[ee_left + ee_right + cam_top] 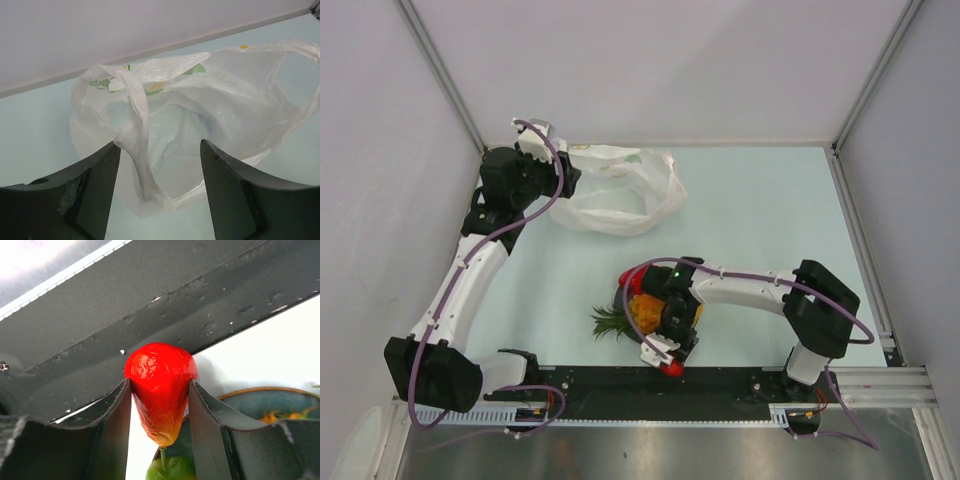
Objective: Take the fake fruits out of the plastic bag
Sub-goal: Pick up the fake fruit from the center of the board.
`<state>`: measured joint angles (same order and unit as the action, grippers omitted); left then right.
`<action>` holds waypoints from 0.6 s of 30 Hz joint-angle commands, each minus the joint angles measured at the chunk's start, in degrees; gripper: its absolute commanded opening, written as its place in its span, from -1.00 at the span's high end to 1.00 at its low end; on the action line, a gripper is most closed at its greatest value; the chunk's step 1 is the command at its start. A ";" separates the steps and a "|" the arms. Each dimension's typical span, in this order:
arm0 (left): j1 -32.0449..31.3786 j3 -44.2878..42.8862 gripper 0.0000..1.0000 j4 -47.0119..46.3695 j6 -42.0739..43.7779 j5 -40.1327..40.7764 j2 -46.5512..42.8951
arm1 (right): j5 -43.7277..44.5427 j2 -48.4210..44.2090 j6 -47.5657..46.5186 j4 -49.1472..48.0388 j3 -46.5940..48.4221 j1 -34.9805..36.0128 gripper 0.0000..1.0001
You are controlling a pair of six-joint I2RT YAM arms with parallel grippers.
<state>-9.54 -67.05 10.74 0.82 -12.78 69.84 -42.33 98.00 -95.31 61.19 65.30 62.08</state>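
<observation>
The plastic bag (616,190) lies crumpled at the table's back left; it also fills the left wrist view (200,110), one loop handle hanging between the fingers. My left gripper (560,175) is open, jaws wide apart at the bag's left edge. My right gripper (672,362) is shut on a red fake fruit (161,390), held over the near rim of the dark plate (280,405). On the plate lie the pineapple (620,318) with its green crown, another red fruit (632,276) and a small green round one (172,469).
The black rail (720,385) with the arm bases runs along the near edge, right beneath the held red fruit. White walls close in the table at the back and both sides.
</observation>
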 commanded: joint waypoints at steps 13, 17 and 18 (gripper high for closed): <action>0.40 -0.80 -0.42 1.03 -1.26 -2.69 -0.85 | -2.41 -25.31 21.52 -6.20 5.45 -12.77 0.50; 0.49 -1.51 -0.43 2.35 -1.08 -2.60 -1.11 | -3.11 -22.51 56.87 -21.26 5.45 -21.18 0.48; 0.49 -1.60 -0.42 2.35 -1.08 -2.78 -1.20 | -2.77 -20.50 62.03 -23.81 5.45 -22.52 0.49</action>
<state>-9.54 -67.05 12.25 -0.05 -14.17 70.02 -44.21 73.67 -65.98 53.54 69.30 45.63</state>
